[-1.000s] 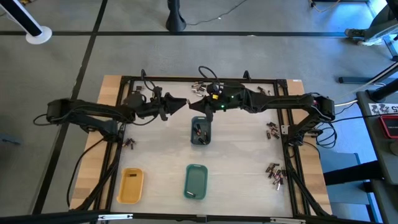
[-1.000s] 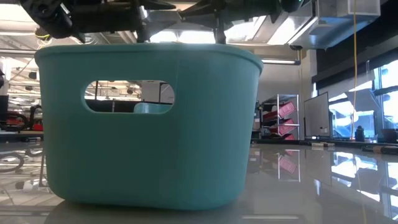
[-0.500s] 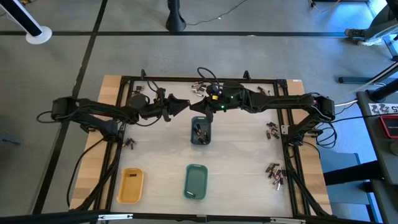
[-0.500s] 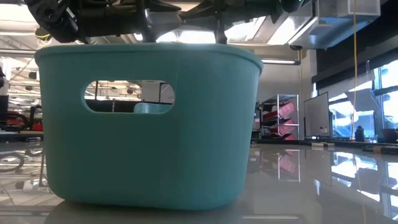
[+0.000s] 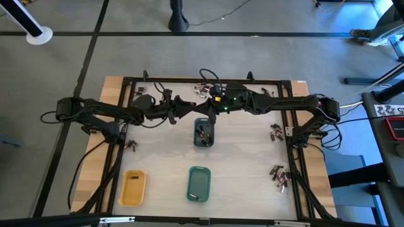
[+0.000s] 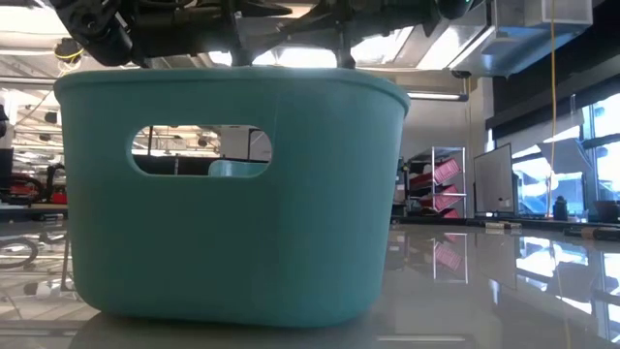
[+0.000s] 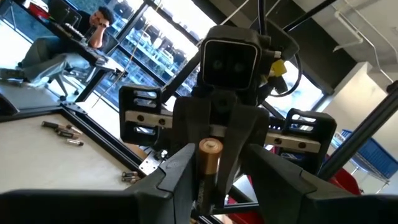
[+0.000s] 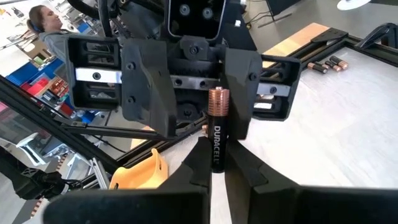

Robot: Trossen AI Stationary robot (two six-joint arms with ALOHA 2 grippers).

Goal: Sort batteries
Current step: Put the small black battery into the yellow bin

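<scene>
Judged stiff, smooth and slippery, best pinched mid-barrel: battery (image 8: 217, 127) clamped between right gripper (image 8: 214, 163) fingers above the grey-blue tray (image 5: 203, 133), left gripper (image 7: 212, 163) half-apart around it.

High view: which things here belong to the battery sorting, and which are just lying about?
Part of the job:
- black-and-copper battery, held in the right gripper
- left gripper, open around that battery
- loose battery heaps on the table
- grey-blue oblong tray, green oblong tray, yellow oblong tray

Just lying about:
- white tube-shaped object on the floor
- black stand foot
</scene>
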